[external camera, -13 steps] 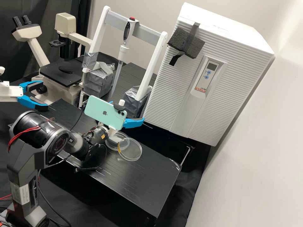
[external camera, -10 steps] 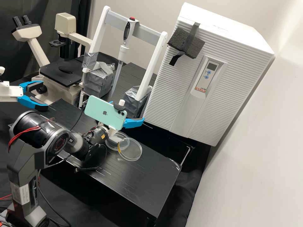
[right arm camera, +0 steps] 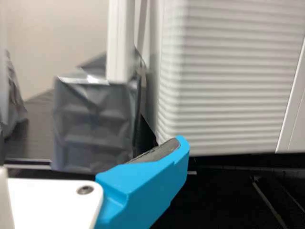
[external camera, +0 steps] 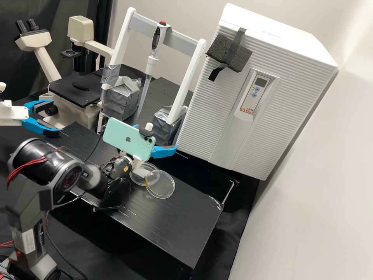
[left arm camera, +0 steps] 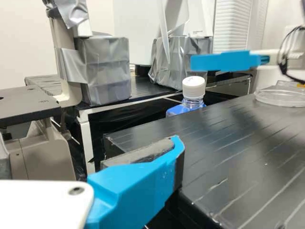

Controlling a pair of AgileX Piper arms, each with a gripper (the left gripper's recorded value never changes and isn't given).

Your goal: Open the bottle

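Observation:
A small clear bottle (left arm camera: 192, 98) with a white cap and blue label stands just behind the far edge of the black platform (external camera: 175, 217). In the high view it is hidden behind a mint-green phone (external camera: 128, 139) mounted on the right arm. My right gripper (external camera: 157, 138) is open close to the bottle, with one blue finger (external camera: 165, 151) to the bottle's right and nothing held. I cannot tell whether it touches the bottle. My left gripper (external camera: 54, 117) hangs open at the far left, well away from the bottle.
Two clear petri dishes (external camera: 159, 184) lie on the platform by the right wrist. A white pipette stand (external camera: 182, 89) with tape-wrapped feet, a microscope (external camera: 74, 89) and a big white ribbed machine (external camera: 248, 97) crowd the back. The platform's near right part is bare.
The right arm's big near joint and the phone have shifted slightly to the left. The left gripper and the bottle have stayed put.

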